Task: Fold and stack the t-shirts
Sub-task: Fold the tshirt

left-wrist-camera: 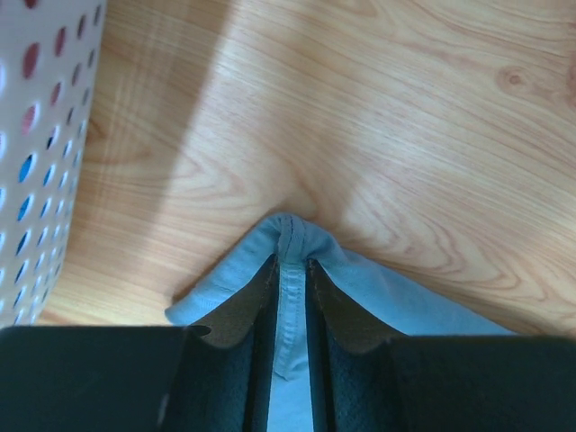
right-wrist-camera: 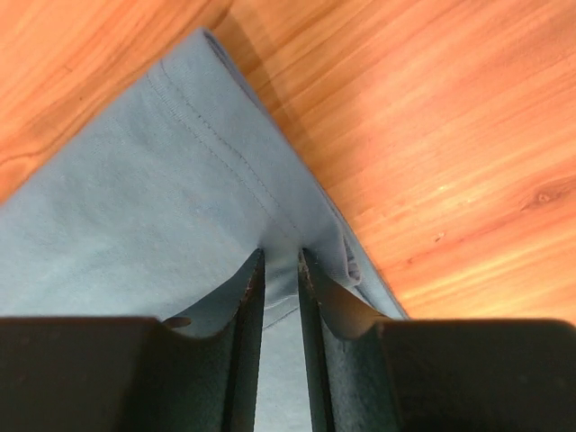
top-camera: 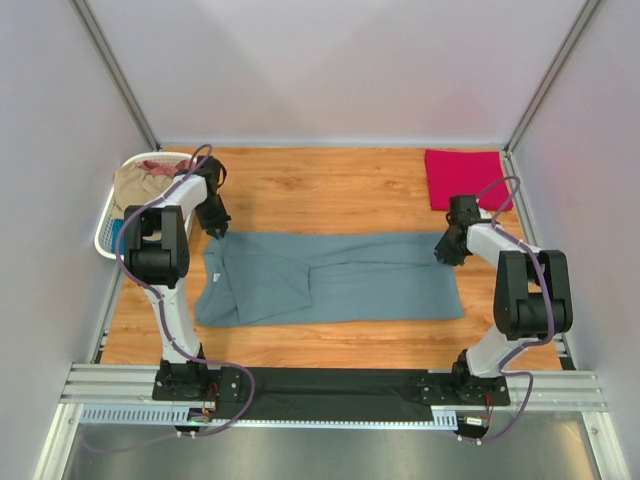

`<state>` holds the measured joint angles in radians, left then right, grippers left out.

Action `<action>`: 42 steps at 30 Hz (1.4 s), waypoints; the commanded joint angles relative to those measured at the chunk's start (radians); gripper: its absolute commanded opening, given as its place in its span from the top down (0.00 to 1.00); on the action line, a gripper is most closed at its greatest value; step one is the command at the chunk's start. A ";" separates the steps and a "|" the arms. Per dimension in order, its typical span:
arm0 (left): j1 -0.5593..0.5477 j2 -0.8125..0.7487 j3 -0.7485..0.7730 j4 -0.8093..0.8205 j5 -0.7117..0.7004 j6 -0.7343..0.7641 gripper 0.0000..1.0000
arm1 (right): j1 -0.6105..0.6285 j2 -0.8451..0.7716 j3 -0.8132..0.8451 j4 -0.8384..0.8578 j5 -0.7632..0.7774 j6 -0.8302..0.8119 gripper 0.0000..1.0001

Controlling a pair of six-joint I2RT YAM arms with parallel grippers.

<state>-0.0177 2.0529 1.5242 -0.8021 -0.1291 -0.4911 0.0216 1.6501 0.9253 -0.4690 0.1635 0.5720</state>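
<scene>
Where shirt point(top-camera: 340, 285) lies, wooden tabletop point(top-camera: 330, 185), pale walls point(top-camera: 350, 70)

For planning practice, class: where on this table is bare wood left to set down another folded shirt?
Bare: the far strip between basket and crimson t-shirt, beyond the grey-blue t-shirt; also the near strip in front of it. Crowded: both far corners.

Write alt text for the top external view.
A slate grey-blue t-shirt lies stretched across the wooden table, its far left corner at the left fingers and its right edge at the right fingers. A folded crimson-pink t-shirt sits far right, a white laundry basket far left.
</scene>
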 commanded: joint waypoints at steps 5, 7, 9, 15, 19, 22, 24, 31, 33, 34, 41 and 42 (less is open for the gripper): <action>0.005 0.001 0.024 -0.031 -0.087 -0.007 0.76 | -0.095 0.065 0.024 0.000 0.002 0.015 0.76; 0.005 -0.002 0.028 -0.031 -0.083 -0.004 0.75 | -0.109 0.066 0.026 0.027 -0.016 0.005 0.75; 0.005 -0.013 0.028 -0.020 -0.038 -0.006 0.75 | -0.109 0.059 0.032 0.050 -0.033 -0.017 0.74; -0.027 -0.103 0.028 -0.003 0.036 0.026 0.74 | -0.109 -0.001 0.090 -0.019 -0.079 -0.024 0.69; -0.045 -0.140 0.074 -0.078 0.017 0.040 0.73 | -0.109 -0.041 0.099 -0.063 -0.073 -0.008 0.66; -0.057 -0.192 0.053 -0.089 0.006 0.039 0.72 | -0.109 -0.049 0.078 -0.065 -0.062 -0.006 0.66; -0.067 -0.223 0.034 -0.091 0.008 0.036 0.72 | -0.111 -0.042 0.064 -0.065 -0.058 0.000 0.69; -0.108 -0.299 -0.131 -0.039 0.104 -0.015 0.71 | -0.138 0.005 0.038 -0.028 -0.039 0.011 0.77; -0.117 -0.315 -0.186 -0.002 0.123 -0.055 0.71 | -0.158 0.019 0.032 -0.014 -0.041 0.008 0.77; -0.132 -0.330 -0.244 0.009 0.123 -0.082 0.71 | -0.167 0.031 0.023 -0.013 -0.044 0.009 0.77; -0.168 -0.297 -0.343 0.078 0.114 -0.141 0.71 | -0.181 -0.036 0.023 -0.055 -0.022 0.009 0.70; -0.169 -0.280 -0.331 0.073 0.106 -0.141 0.71 | -0.181 -0.062 0.021 -0.066 -0.031 0.014 0.69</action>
<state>-0.1844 1.7599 1.1511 -0.7826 -0.0219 -0.5926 -0.1520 1.6657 0.9585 -0.5045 0.0944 0.5789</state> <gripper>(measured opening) 0.291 0.299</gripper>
